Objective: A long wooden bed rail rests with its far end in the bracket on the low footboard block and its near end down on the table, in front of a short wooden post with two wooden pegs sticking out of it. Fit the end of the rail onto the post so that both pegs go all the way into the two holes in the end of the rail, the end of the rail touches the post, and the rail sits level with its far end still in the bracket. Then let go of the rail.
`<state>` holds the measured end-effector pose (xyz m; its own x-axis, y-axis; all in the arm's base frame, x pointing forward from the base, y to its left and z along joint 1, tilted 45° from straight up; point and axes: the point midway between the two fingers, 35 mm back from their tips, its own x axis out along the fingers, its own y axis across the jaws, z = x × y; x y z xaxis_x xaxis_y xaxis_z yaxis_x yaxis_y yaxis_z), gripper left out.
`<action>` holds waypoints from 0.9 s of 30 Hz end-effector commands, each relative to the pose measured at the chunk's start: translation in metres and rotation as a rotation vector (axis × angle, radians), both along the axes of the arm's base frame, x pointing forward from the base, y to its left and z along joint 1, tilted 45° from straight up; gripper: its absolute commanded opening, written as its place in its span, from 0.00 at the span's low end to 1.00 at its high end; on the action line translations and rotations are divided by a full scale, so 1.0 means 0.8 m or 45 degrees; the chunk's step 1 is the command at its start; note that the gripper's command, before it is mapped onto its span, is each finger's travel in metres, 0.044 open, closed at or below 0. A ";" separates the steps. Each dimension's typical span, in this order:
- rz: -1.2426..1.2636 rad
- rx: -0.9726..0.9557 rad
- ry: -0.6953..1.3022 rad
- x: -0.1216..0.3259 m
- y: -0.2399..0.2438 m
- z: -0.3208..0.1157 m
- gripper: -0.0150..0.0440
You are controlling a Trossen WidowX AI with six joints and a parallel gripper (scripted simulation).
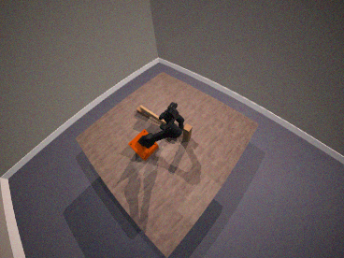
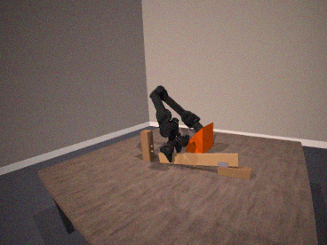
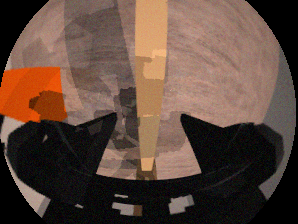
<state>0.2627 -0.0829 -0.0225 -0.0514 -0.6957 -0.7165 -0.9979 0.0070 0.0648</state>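
Note:
The pale wooden rail [image 1: 149,113] [image 2: 204,159] [image 3: 151,30] has its far end in the grey bracket [image 2: 223,164] on the low footboard block [image 2: 235,172]. Its near end is down at the table, a small gap short of the upright post [image 1: 187,132] [image 2: 145,146]. Light pegs [image 2: 151,146] show on the post's side facing the rail. My gripper [image 2: 170,157] [image 3: 149,116] is open and low over the rail near its near end. In the wrist view the rail runs between the two spread fingers, with space on both sides. The holes in the rail's end are not visible.
The orange base plate [image 1: 142,151] [image 2: 205,138] [image 3: 30,85] of the arm stands beside the rail. The arm's links arch above the rail and hide part of it in the top view. Shadows fall on the wooden table [image 1: 220,136] [image 2: 133,195].

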 end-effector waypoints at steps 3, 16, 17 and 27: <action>0.006 -0.007 0.009 -0.003 -0.008 -0.007 1.00; 0.006 -0.009 0.010 -0.004 -0.013 -0.012 0.64; 0.006 -0.009 0.010 -0.004 -0.013 -0.012 0.60; 0.006 -0.009 0.010 -0.004 -0.013 -0.012 0.32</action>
<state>0.2597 -0.0927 -0.0320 -0.0540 -0.6980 -0.7141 -0.9976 0.0060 0.0696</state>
